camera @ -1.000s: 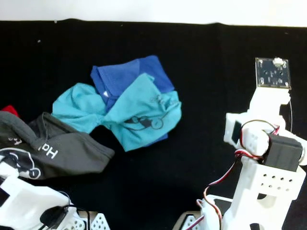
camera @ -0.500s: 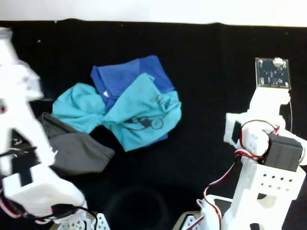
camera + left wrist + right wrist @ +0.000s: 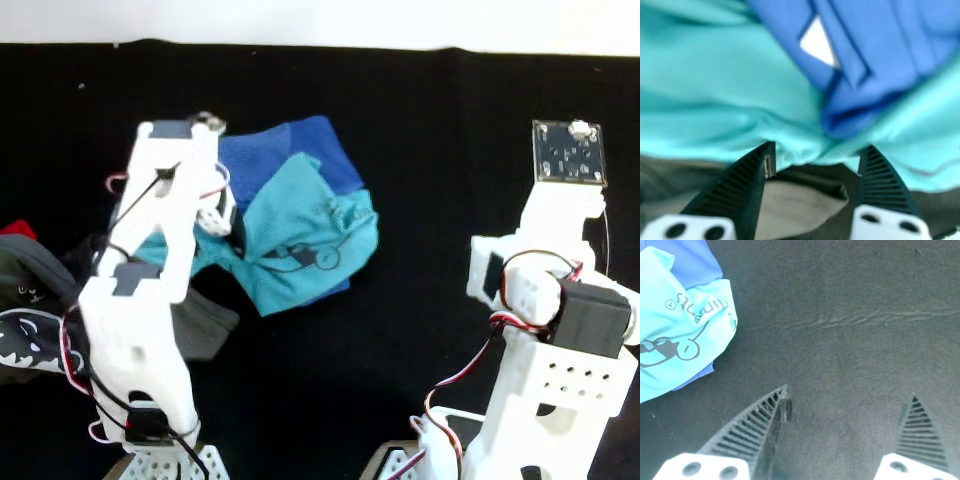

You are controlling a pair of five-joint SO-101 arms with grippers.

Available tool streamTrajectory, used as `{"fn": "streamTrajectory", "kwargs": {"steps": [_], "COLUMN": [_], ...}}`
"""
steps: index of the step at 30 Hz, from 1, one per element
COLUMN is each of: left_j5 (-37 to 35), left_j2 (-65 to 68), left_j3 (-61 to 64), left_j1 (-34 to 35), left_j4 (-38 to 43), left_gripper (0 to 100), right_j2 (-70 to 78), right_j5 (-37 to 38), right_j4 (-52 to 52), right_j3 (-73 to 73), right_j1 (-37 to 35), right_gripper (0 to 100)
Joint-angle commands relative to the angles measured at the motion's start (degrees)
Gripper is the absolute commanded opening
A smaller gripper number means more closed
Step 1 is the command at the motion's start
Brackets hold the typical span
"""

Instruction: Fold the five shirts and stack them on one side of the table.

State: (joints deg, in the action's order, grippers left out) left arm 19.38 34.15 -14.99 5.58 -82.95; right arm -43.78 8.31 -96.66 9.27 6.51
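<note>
A teal shirt [image 3: 300, 235] lies crumpled on top of a blue shirt [image 3: 290, 150] near the middle of the black table [image 3: 420, 120]. A dark grey shirt [image 3: 205, 328] with white print lies at the left, with a bit of red shirt [image 3: 18, 230] behind it. My left gripper [image 3: 817, 152] hangs open just above the seam where the teal shirt [image 3: 715, 100], blue shirt [image 3: 880, 50] and grey shirt [image 3: 800, 200] meet. My right gripper [image 3: 849, 396] is open over bare cloth, to the right of the teal shirt [image 3: 680, 340].
The left arm [image 3: 150, 300] stretches from the front edge over the grey shirt. The right arm [image 3: 550, 300] stands upright at the right side. A white wall strip [image 3: 320, 20] borders the table's far edge.
The left arm has swung up from the front left corner and out over the shirt pile, now covering part of the teal and grey shirts. The right arm has not moved.
</note>
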Motion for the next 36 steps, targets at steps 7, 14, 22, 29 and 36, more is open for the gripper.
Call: {"fn": "streamTrajectory", "kwargs": {"steps": [7, 14, 22, 29, 36], "left_j5": [-0.79, -2.73, -2.37, 2.2, 11.08], "left_j2": [2.95, 2.86, -6.29, -18.07, -19.12], "left_j3": [-2.86, -21.93, -40.84, -50.07, -49.01], "left_j1": [1.1, 10.42, 31.87, 50.59, 59.38], "left_j4": [1.05, -14.42, -18.73, -18.29, -16.53], "left_gripper": [0, 1, 1, 1, 1], "right_j2": [0.31, 0.31, 0.48, 0.84, 0.84], "right_j5": [-0.26, -0.26, -0.53, -0.53, -0.53], "right_j4": [-0.4, -0.4, -0.13, -0.04, -0.04], "right_j3": [-2.07, -1.98, -1.89, -1.89, -1.89], "right_j1": [0.48, 0.48, 0.48, 0.48, 0.48], "right_gripper": [33.5, 33.5, 33.5, 33.5, 33.5]}}
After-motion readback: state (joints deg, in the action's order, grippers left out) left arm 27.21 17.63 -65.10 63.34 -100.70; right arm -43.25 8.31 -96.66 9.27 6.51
